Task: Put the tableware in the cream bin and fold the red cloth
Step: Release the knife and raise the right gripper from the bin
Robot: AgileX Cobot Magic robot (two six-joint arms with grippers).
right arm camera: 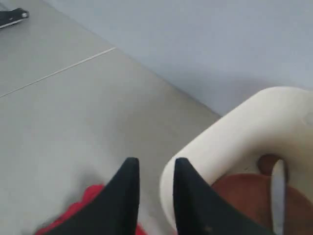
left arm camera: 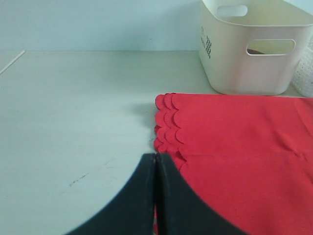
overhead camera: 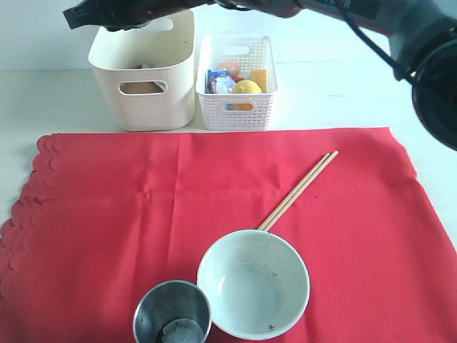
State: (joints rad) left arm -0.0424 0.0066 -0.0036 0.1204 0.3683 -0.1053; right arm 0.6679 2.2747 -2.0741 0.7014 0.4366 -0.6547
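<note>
The red cloth [overhead camera: 107,214] lies spread flat, its scalloped edge at the left. On it rest wooden chopsticks [overhead camera: 300,189], a pale green bowl [overhead camera: 253,282] and a steel cup [overhead camera: 171,314]. Behind the cloth stands the cream bin [overhead camera: 143,107]. My right arm reaches across the top, and my right gripper [overhead camera: 75,16] hangs open over the bin's left rim with nothing between its fingers. The right wrist view shows the right gripper [right arm camera: 156,164], the cream bin's rim [right arm camera: 244,132], and a brown plate [right arm camera: 244,196] and steel knife [right arm camera: 278,191] inside. My left gripper [left arm camera: 155,156] is shut and empty, beside the red cloth's [left arm camera: 244,147] scalloped edge.
A white perforated basket [overhead camera: 235,107] stands right of the cream bin, holding a lemon [overhead camera: 246,88] and other food. Bare pale table [left arm camera: 73,122] stretches left of the cloth. The bowl and cup sit close together at the cloth's front edge.
</note>
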